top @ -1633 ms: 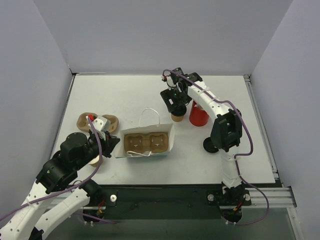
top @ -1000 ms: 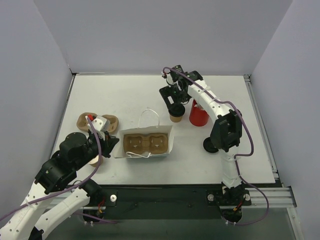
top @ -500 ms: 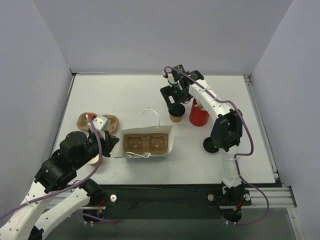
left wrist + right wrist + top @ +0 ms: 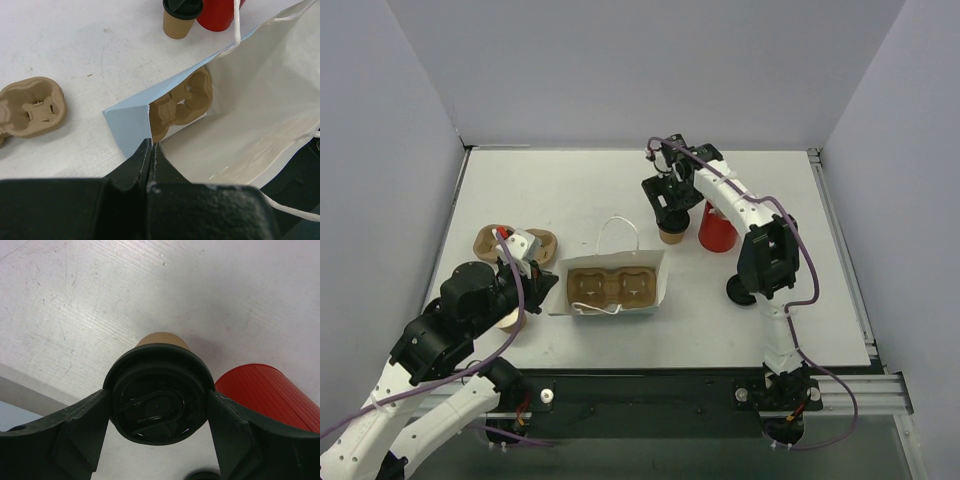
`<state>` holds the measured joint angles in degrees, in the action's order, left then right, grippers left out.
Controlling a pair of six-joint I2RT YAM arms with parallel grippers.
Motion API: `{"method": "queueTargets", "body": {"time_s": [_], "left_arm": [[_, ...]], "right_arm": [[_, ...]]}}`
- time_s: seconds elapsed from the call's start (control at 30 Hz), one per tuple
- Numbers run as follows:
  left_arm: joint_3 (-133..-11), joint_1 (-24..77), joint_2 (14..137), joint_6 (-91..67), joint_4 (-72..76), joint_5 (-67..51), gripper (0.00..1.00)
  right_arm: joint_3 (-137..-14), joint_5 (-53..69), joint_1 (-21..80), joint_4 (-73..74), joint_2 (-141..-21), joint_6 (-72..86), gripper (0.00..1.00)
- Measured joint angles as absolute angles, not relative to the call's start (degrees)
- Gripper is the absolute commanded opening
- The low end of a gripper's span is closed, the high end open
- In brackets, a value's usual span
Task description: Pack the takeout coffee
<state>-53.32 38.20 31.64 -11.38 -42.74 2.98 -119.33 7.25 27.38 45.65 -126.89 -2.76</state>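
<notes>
White bag (image 4: 127, 127) rim sits pinched in the closed left fingers (image 4: 135, 165), a carrier (image 4: 182, 102) inside, seen only from the left wrist. Farther off, wide right fingers (image 4: 75, 432) flank the coffee (image 4: 157, 405) on the surface (image 4: 75, 300) beside a red cup (image 4: 265, 390). The right wrist shows its lid; contact unclear.

The takeout coffee (image 4: 160, 340), a small tan paper cup with round black lid, stands upright on the table (image 4: 75, 300), its lid between the fingers of the right claw (image 4: 159, 401).

No readable text, label, brand, number or sign anywhere in these views.
</notes>
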Motion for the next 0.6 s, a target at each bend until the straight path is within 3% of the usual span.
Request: {"method": "queueTargets", "body": {"time_s": [0.23,0.6], "left_arm": [[-53.3,38.2,31.6,-11.4,-42.7,3.1,0.0],[-53.3,38.2,32.0,-13.8,-42.5,3.4,0.0]], "right_arm": [[-119.5,8.0,27.0,45.6,-126.9,-2.1,0.58],[-120.4,8.5,27.5,46.5,-122.1,-0.4,0.55]]}}
